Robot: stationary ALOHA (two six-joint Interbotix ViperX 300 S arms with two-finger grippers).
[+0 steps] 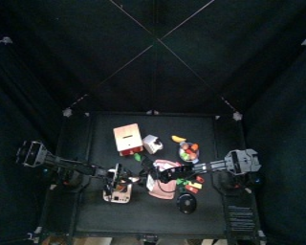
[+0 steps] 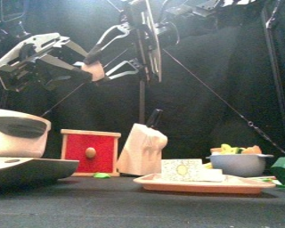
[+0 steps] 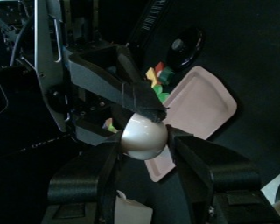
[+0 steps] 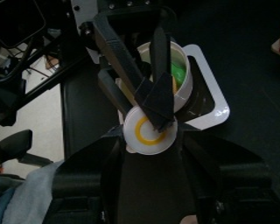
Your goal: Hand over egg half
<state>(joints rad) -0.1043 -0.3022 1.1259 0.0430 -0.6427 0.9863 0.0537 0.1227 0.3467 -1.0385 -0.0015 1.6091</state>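
Right wrist view is showing the right gripper (image 4: 147,147) clasping the egg half (image 4: 146,131), yolk facing the camera. The left gripper (image 4: 152,101) is reaching around it from opposite, its fingers closed around the white rounded back. The egg half is hanging well above the pink tray (image 3: 210,98), with open air surrounding it.

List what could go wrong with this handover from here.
1. The egg half hangs in mid-air in the right end effector, with the left end effector around it. If the right lets go before the left grips firmly, the egg half would likely drop toward the tray.
2. Both end effectors crowd one small, rounded piece, so their fingers could bump and squeeze it out sideways.
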